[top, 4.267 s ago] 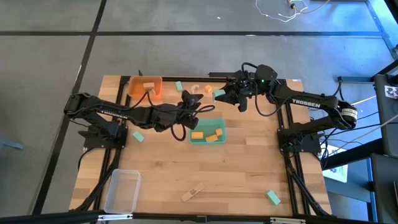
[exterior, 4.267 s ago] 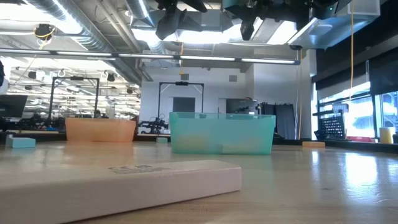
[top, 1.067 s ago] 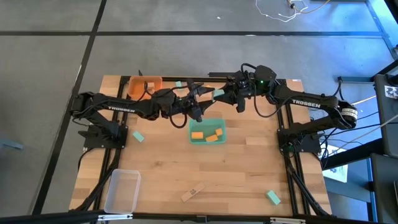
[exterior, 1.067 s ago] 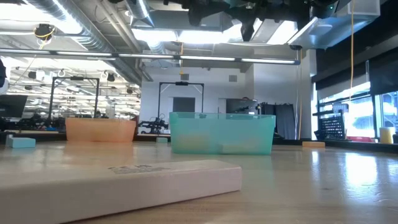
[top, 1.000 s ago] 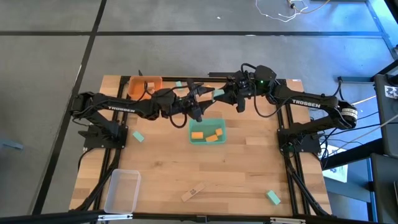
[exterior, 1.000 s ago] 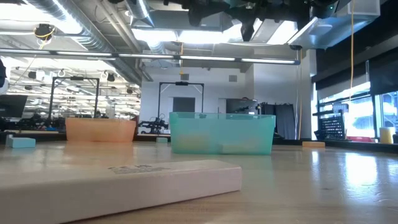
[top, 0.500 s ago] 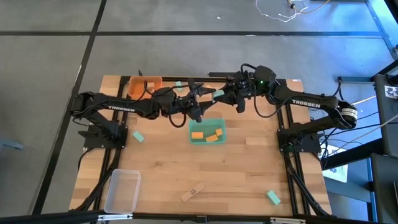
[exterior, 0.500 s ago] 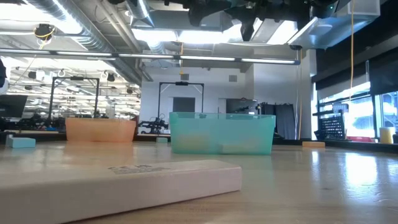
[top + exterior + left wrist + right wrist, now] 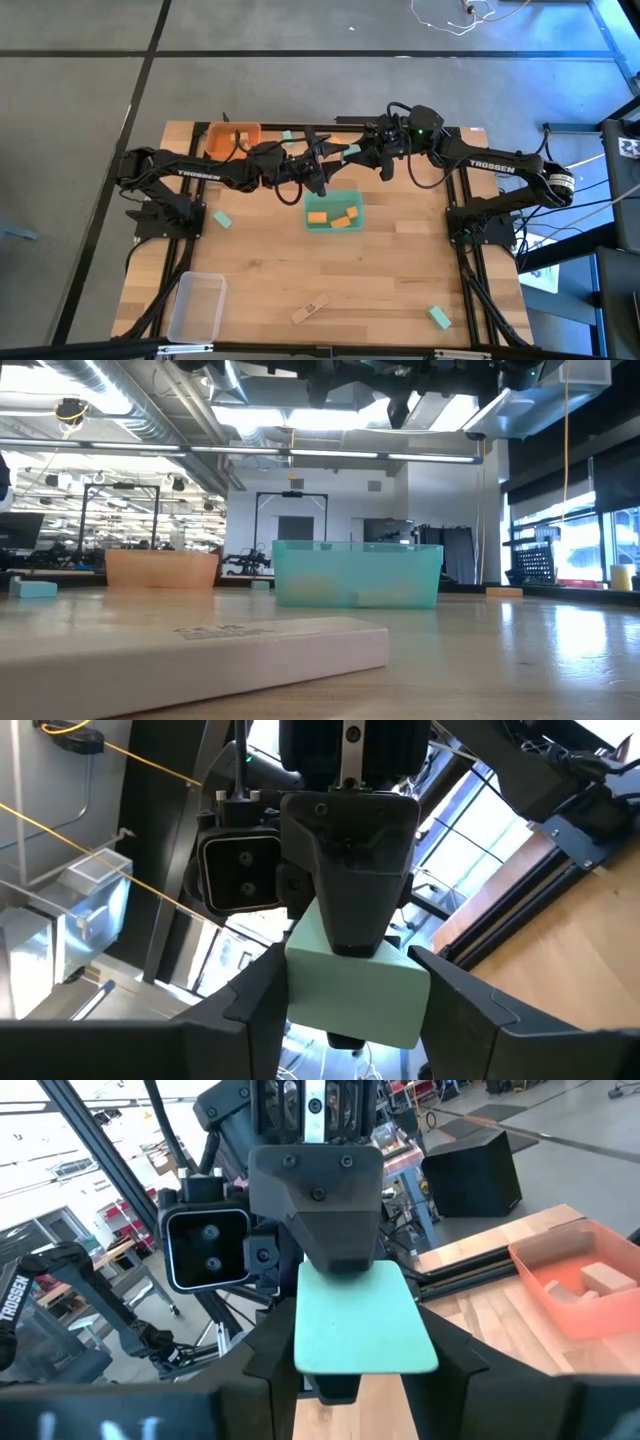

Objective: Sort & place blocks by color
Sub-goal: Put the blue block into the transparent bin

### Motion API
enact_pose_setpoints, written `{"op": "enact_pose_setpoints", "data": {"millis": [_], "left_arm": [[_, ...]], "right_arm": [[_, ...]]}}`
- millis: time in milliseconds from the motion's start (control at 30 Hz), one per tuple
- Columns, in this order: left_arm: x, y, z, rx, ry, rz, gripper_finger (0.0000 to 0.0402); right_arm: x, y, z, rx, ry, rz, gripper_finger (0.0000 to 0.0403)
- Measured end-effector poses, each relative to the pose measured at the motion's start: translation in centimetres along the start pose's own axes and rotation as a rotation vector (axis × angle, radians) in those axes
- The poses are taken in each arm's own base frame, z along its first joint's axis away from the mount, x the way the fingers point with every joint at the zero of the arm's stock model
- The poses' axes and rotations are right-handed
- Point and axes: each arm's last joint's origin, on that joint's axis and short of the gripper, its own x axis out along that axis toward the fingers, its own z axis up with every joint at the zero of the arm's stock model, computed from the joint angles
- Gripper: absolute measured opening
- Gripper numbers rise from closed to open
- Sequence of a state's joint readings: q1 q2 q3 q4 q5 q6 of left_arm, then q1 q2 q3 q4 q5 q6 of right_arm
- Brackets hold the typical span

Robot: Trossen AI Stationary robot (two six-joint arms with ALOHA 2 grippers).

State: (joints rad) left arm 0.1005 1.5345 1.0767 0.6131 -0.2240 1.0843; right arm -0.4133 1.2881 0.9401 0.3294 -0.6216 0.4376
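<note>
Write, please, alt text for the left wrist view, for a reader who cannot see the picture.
A mint-green block sits between the left hand's two dark fingers, and the right hand grips the same block from the opposite side. Behind them are the right arm's camera housing, yellow cables and part of the wooden table.

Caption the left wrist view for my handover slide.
Mid-air handover: left tool closing around a mint-green block held by the right tool.
</note>
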Motion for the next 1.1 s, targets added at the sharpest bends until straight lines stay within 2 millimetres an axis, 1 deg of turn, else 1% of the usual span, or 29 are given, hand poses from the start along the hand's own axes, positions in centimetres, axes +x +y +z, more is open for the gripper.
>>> {"op": "enact_pose_setpoints", "data": {"millis": [367,433,567,667,900,1100], "left_arm": [[0.0,0.0,0.0,-0.004,-0.007,0.006,0.017],[0.0,0.0,0.0,-0.007,-0.008,0.006,0.0169],[0.0,0.0,0.1,-0.007,-0.011,0.0,0.0169],[0.0,-0.1,0.2,-0.014,-0.01,0.003,0.0168],[-0.1,-0.1,0.4,-0.045,0.045,0.05,0.0168],[-0.2,-0.1,0.6,-0.047,0.075,0.072,0.0168]], "right_arm": [[0.0,0.0,0.1,0.002,-0.004,0.001,0.0131],[0.0,0.0,0.1,0.012,-0.004,0.001,0.0143],[0.0,0.0,0.1,0.028,-0.004,0.002,0.0183],[-0.2,-0.2,0.2,0.027,-0.008,-0.005,0.0197],[-1.0,-0.5,0.7,0.02,-0.005,0.022,0.0202],[-2.6,-0.4,1.8,-0.006,-0.042,0.0,0.0203]]}}
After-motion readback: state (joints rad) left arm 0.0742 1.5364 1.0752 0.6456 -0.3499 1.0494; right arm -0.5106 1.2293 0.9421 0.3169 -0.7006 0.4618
